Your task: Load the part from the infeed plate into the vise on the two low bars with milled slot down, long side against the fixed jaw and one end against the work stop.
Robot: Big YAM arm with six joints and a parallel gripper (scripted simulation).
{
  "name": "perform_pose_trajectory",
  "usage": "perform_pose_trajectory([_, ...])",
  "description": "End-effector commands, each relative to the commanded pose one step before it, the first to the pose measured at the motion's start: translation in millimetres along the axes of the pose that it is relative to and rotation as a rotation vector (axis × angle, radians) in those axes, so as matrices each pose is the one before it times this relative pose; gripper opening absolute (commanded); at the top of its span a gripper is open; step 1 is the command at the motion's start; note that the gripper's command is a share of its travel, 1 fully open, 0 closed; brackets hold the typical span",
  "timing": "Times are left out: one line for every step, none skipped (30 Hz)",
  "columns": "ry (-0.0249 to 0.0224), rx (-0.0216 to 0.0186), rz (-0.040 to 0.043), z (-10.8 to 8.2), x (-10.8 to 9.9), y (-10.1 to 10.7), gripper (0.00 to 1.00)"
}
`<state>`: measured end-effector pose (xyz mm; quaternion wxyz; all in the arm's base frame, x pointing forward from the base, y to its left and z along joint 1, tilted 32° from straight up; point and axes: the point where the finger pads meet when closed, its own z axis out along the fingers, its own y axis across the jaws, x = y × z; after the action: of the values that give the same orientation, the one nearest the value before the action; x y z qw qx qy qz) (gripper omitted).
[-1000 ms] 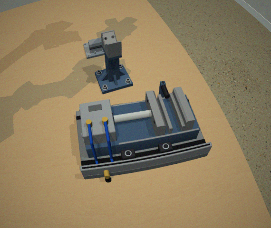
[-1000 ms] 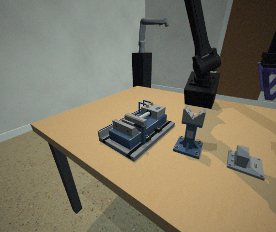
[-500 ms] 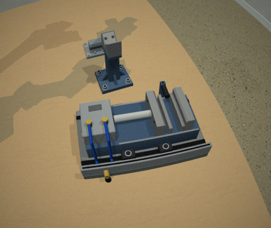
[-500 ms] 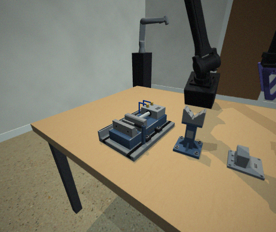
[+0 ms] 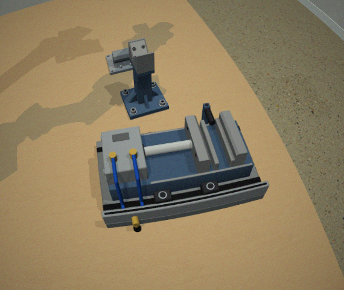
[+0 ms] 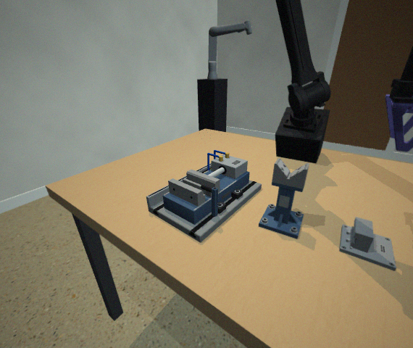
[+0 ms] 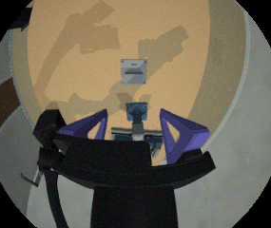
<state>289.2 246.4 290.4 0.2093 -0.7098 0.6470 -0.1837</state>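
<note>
A machining workshop cell is showing: a pneumatic vise (image 5: 178,174) and V-block stand (image 6: 290,175) are sitting on a wooden bench (image 6: 236,284).
</note>
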Motion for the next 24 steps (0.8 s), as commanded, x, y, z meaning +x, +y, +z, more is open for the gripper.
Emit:
perform_pose_trajectory([0.00145,0.00606,0.00675,5.53,-0.61,-7.83,0.81])
perform_pose_trajectory([0.0049,-0.00652,-0.00381,3.42,1.28,3.41,0.81])
perform_pose_trajectory([0.00051,-0.00115,-0.0006,1.07,0.16,0.54,0.81])
perform_pose_trajectory([-0.00002,-0.00002,-0.00021,0.7,0.0,0.01,0.81])
perform_pose_trajectory([-0.00291,0.00367,0.00161,-0.88,-0.73,-1.94,0.81])
perform_pose_trajectory([-0.00054,0.00071,0.00034,0.5,-0.13,-0.37,0.81])
perform_pose_trajectory([0.00331,-0.00412,-0.00216,2.68,0.87,2.2,0.81])
perform_pose_trajectory([0.00013,-0.0003,-0.00055,1.02,0.05,0.14,0.81])
perform_pose_trajectory([-0.00001,-0.00002,0.0,0.97,0.01,0.01,0.81])
perform_pose_trajectory([0.00001,0.0,0.0,1.02,0.01,0.0,0.81])
perform_pose_trajectory([-0.00153,0.00187,0.00094,0.24,-0.39,-1.0,0.81])
perform_pose_trajectory([-0.00087,0.00104,0.00053,0.66,-0.21,-0.56,0.81])
perform_pose_trajectory([0.00213,-0.00273,-0.00135,2.37,0.59,1.47,0.81])
perform_pose_trajectory([0.0,0.0,0.0,0.0,0.0,0.0,0.81])
perform_pose_trajectory([0.0,0.0,0.0,0.0,0.0,0.0,0.81])
perform_pose_trajectory([-0.01247,0.01611,0.0102,-5.81,-3.24,-8.55,0.81])
perform_pose_trajectory([0.00859,-0.01155,-0.00788,6.17,2.39,6.14,0.81])
perform_pose_trajectory([0.00395,-0.00499,-0.00246,3.51,1.08,2.7,0.81])
perform_pose_trajectory([0.00004,0.00002,-0.00001,1.41,0.03,0.01,0.81])
perform_pose_trajectory([0.00002,0.0,0.0,1.46,0.02,0.01,0.81])
perform_pose_trajectory([0.00001,-0.00001,-0.00001,1.52,0.02,0.01,0.81])
perform_pose_trajectory([-0.00001,-0.00002,-0.00001,1.57,0.02,0.02,0.81])
perform_pose_trajectory([-0.00001,-0.00003,-0.00001,1.63,0.01,0.01,0.81])
perform_pose_trajectory([-0.00002,-0.00003,-0.00001,1.68,0.02,0.02,0.81])
